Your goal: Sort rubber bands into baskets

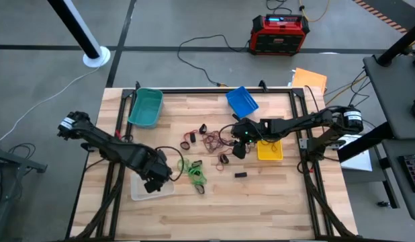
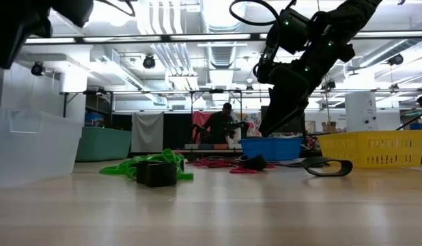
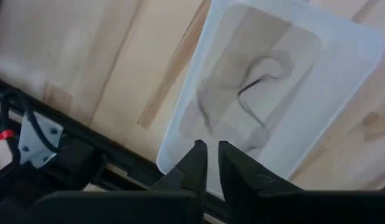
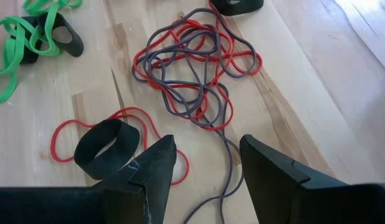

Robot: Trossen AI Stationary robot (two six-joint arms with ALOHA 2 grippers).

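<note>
Jaws of my left gripper (image 3: 208,163) stand slightly parted above the clear basket (image 3: 342,43); my right gripper (image 4: 205,158) gapes empty over tangled rubber bands (image 4: 192,62).

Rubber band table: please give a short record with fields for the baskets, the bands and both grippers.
clear basket: holds one thin dark band
left gripper: above the clear basket, jaws slightly apart, nothing held
right gripper: open, over the red and grey tangle
wide black band: beside the right gripper
green bands: on the table
</note>
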